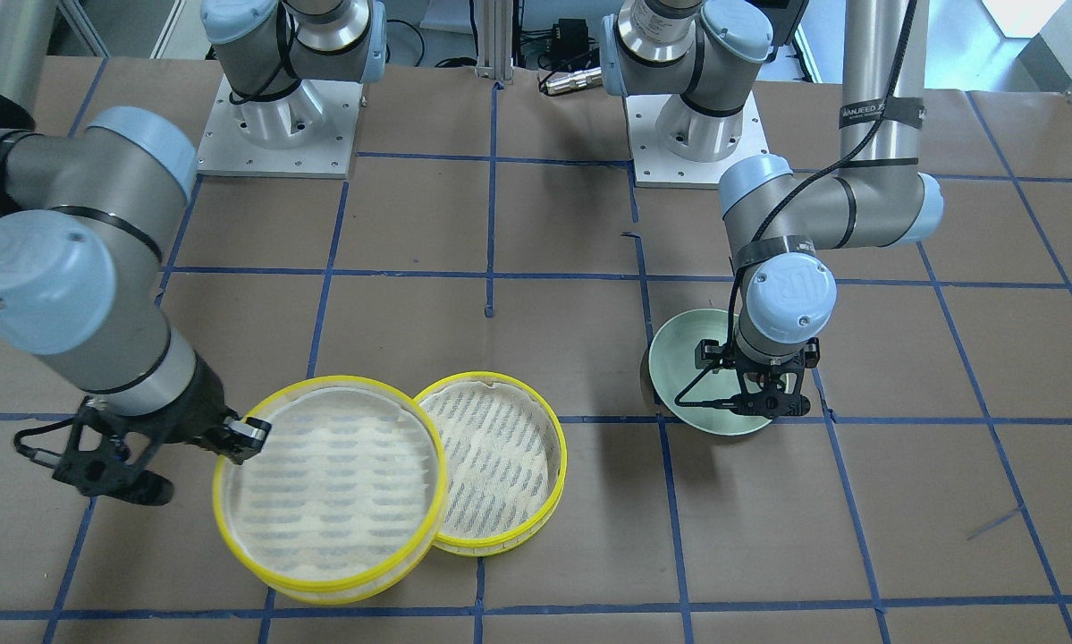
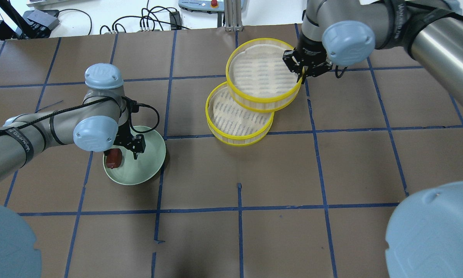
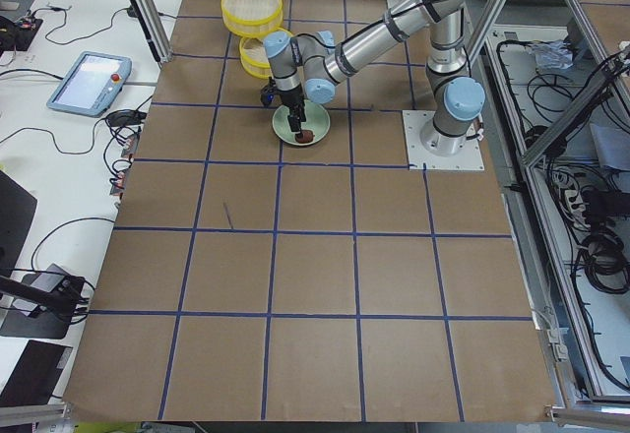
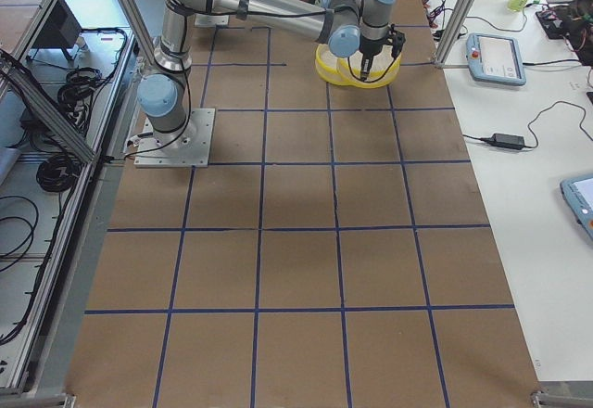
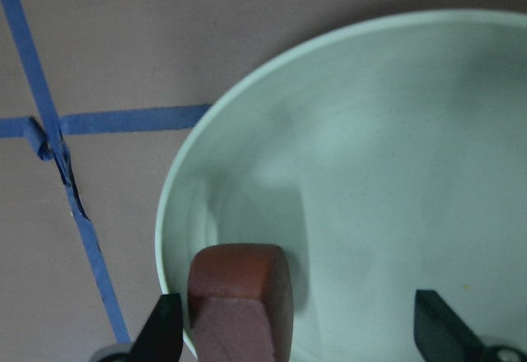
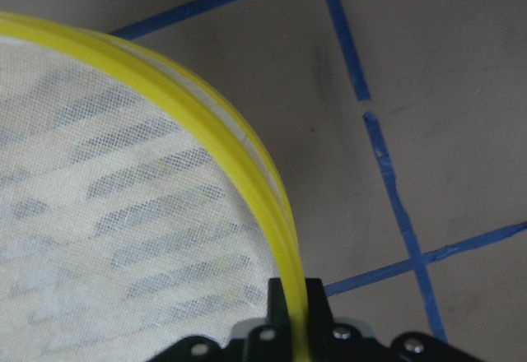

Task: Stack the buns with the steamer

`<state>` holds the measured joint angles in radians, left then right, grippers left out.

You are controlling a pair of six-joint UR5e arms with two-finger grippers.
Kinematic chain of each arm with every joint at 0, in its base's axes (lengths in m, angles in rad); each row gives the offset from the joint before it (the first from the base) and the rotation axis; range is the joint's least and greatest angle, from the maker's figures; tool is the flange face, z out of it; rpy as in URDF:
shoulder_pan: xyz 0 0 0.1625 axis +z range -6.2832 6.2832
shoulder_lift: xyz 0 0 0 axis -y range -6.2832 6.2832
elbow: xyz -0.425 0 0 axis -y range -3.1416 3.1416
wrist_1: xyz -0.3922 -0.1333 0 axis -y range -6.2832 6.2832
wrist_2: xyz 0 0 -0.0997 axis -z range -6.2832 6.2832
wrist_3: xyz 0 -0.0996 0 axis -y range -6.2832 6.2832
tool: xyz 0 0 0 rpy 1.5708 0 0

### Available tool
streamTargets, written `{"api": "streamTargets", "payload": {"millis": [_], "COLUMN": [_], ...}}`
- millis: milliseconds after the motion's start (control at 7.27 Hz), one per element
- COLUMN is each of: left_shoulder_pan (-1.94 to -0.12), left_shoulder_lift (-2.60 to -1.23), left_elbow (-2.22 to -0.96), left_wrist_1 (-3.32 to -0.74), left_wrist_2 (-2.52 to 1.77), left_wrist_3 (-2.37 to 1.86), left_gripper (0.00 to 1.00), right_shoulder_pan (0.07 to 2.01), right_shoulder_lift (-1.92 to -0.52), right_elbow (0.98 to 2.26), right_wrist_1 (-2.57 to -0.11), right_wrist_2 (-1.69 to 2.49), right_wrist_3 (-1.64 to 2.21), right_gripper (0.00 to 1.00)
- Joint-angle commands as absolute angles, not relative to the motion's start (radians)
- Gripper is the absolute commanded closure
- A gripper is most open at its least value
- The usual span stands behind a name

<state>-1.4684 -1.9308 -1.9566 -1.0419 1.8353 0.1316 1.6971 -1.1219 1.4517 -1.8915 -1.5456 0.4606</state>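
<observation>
Brown papered table, blue tape grid: two arms prepare a bun-steamer stack.
The right gripper pinches the rim of the upper steamer tray, which overlaps the lower tray, likely to shift it. The left gripper hangs spread over the green plate, the reddish-brown bun just inside one finger, apparently for picking. Only its wrist camera shows that gap; the white bun appears nowhere.

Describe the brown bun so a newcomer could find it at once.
Find the pale green plate under the left arm, away from the two yellow steamers. The bun lies at its edge, just inside one finger of the open left gripper. It is the only dark, reddish-brown lump on that plate.
</observation>
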Motion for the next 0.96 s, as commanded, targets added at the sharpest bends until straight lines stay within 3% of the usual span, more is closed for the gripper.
{"api": "streamTargets", "payload": {"millis": [0, 275, 550, 825], "left_shoulder_pan": [-1.468, -1.468, -1.47, -1.482], "left_shoulder_lift": [-1.936, -1.934, -1.924, -1.898], "left_elbow": [-1.956, -1.947, -1.823, -1.735], "left_wrist_1": [-1.048, -1.039, -1.183, -1.276], "left_wrist_2": [1.83, 1.841, 1.813, 1.516], "left_wrist_3": [0.101, 0.094, 0.084, -0.059], "left_gripper": [0.99, 1.0, 1.0, 1.0], "right_shoulder_pan": [1.755, 1.763, 1.767, 1.767], "right_shoulder_lift": [-1.103, -1.1, -1.109, -1.111], "right_elbow": [1.456, 1.463, 1.499, 1.512], "right_wrist_1": [-1.891, -1.893, -1.904, -1.905], "right_wrist_2": [-1.551, -1.546, -1.558, -1.554], "right_wrist_3": [0.514, 0.522, 0.508, 0.508], "right_gripper": [0.91, 0.91, 0.91, 0.91]}}
